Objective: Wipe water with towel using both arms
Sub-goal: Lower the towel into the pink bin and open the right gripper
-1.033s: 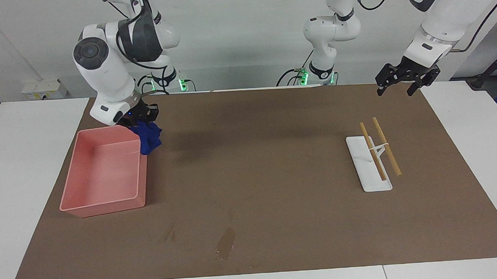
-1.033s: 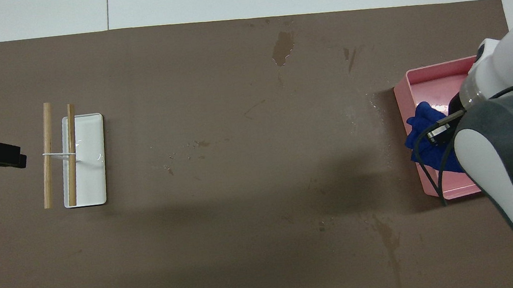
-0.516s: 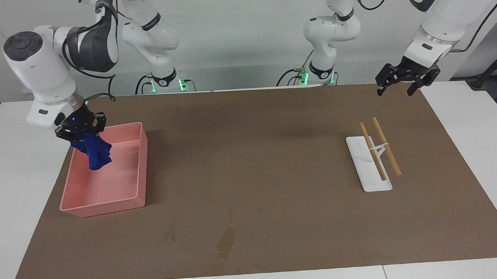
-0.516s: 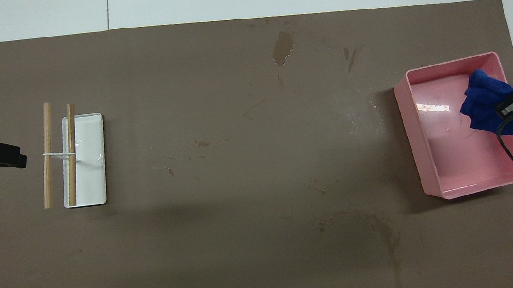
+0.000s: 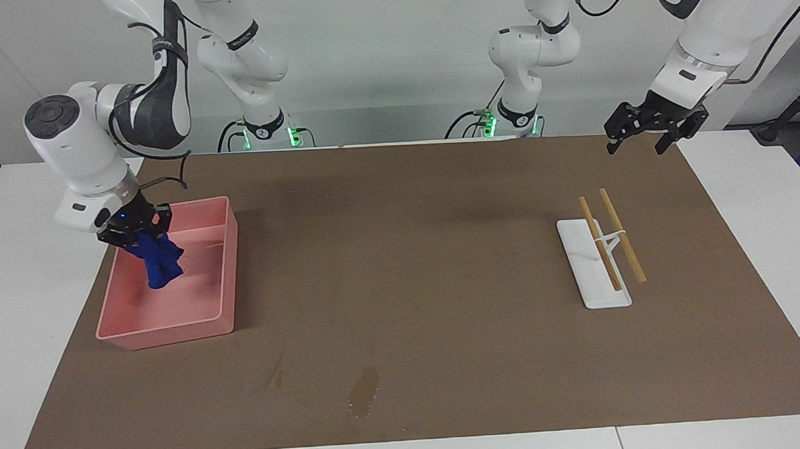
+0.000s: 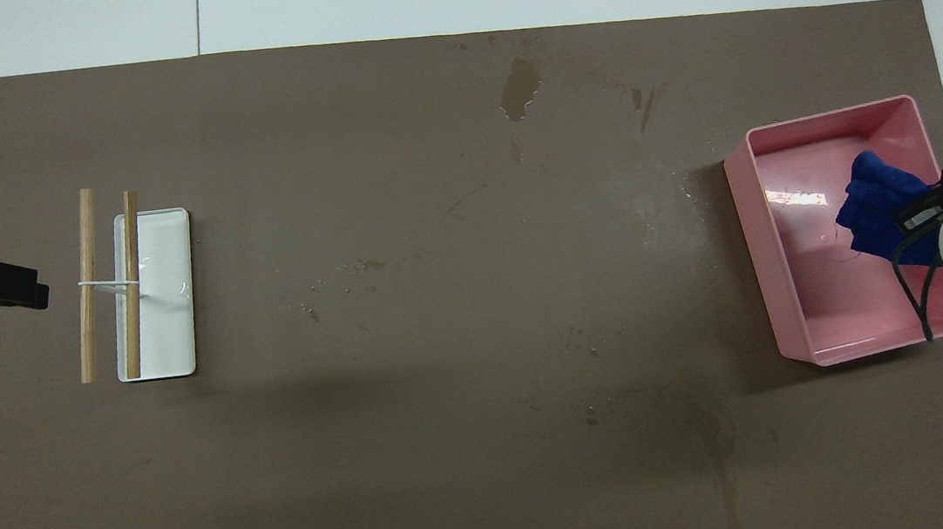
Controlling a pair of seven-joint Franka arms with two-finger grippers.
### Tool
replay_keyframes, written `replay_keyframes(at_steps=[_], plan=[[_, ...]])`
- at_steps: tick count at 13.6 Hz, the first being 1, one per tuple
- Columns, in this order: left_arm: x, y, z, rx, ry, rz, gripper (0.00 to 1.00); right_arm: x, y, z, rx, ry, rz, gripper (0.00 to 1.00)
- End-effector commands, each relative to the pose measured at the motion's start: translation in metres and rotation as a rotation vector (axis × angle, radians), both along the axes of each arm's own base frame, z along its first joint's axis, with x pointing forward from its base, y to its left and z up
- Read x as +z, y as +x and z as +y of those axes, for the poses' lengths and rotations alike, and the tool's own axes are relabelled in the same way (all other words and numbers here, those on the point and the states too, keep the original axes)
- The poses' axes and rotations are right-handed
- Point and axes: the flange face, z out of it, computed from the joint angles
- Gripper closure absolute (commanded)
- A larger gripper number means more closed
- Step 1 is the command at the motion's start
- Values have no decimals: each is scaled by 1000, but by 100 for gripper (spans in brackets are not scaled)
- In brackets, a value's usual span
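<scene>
My right gripper point(image 5: 137, 232) is shut on the deep-blue towel point(image 5: 158, 262). The towel hangs bunched from it over the inside of the pink tray point(image 5: 230, 272); I cannot tell whether its tip touches the tray floor. In the overhead view the towel point(image 6: 873, 209) shows over the tray point(image 6: 752, 261), and the arm covers most of the right gripper point(image 6: 925, 204). A wet patch of water point(image 5: 363, 391) lies on the brown mat near its edge farthest from the robots; it also shows in the overhead view point(image 6: 520, 88). My left gripper point(image 5: 656, 129) is open and empty, waiting in the air over the mat's edge at the left arm's end.
A white stand point(image 5: 595, 277) with two wooden sticks point(image 5: 620, 235) is on the mat toward the left arm's end; it also shows in the overhead view point(image 6: 167, 331). Smaller damp streaks point(image 5: 275, 375) lie beside the wet patch. White table point(image 5: 32, 301) surrounds the mat.
My right gripper carried the towel from the tray's rim nearest the mat's middle across over the tray, then came down a little into it. The left arm has not moved.
</scene>
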Motion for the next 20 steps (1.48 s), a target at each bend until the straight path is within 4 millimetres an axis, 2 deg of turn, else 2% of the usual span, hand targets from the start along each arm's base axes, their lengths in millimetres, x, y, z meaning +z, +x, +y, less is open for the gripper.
replay_keyframes(at_steps=[1, 3, 5, 8, 9, 11, 14, 15, 17, 20], plan=[[-1, -2, 1, 5, 10, 13, 0, 5, -1, 2, 19, -5, -9, 0], [-1, -2, 0, 4, 10, 13, 0, 13, 1, 9, 24, -4, -20, 0], [-1, -2, 0, 4, 9, 11, 0, 31, 6, 15, 34, -9, -52, 0], [-1, -2, 0, 4, 10, 11, 0, 97, 18, 51, 41, 20, -72, 0], [-1, -2, 1, 5, 10, 11, 0, 113, 19, 76, 23, 24, -71, 0], [-1, -2, 1, 5, 10, 11, 0, 138, 9, 106, -61, 35, -29, 0], [-1, -2, 1, 7, 10, 11, 0, 187, -27, 145, -105, 54, -5, 0], [-1, -2, 1, 5, 10, 11, 0, 197, -40, 159, -95, 49, 10, 0], [-1, -2, 1, 5, 10, 13, 0, 199, -57, 169, -165, 44, 46, 0], [-1, -2, 1, 5, 10, 13, 0, 200, -55, 190, -189, 85, 7, 0]])
